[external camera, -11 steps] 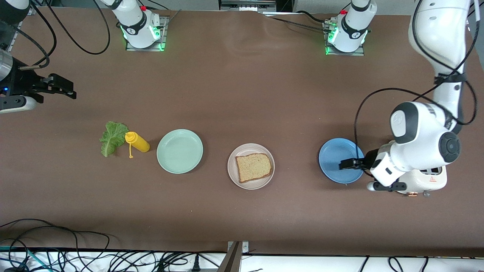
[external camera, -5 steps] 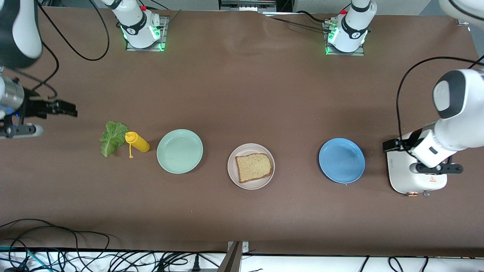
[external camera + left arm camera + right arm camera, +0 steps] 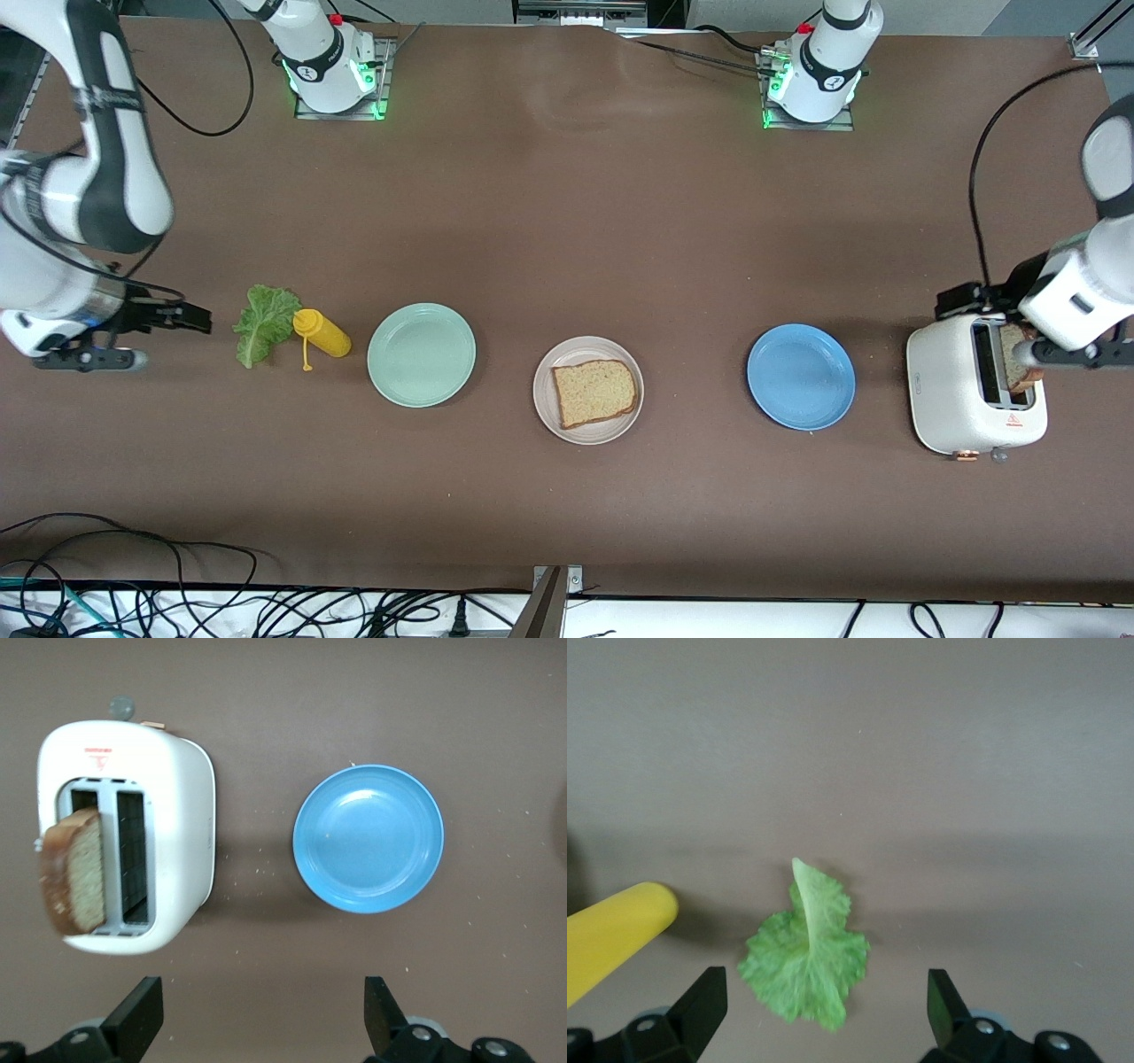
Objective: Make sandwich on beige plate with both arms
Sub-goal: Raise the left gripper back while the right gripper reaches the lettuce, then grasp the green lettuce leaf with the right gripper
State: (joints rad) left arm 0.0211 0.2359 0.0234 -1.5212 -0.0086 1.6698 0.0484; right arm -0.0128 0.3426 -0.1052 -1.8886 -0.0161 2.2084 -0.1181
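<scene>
One slice of speckled bread lies on the beige plate at mid-table. A second slice stands up out of a slot of the white toaster at the left arm's end. My left gripper hangs open over the table between the toaster and the blue plate, holding nothing. The green lettuce leaf lies flat toward the right arm's end. My right gripper is open well above the table near the leaf, apart from it.
A yellow squeeze bottle lies against the lettuce. A mint-green plate sits between the bottle and the beige plate. A blue plate sits between the beige plate and the toaster. Cables run along the table's near edge.
My left gripper has left the blue plate and swung out to the toaster. My right gripper has come down and in toward the lettuce. Both stay open.
</scene>
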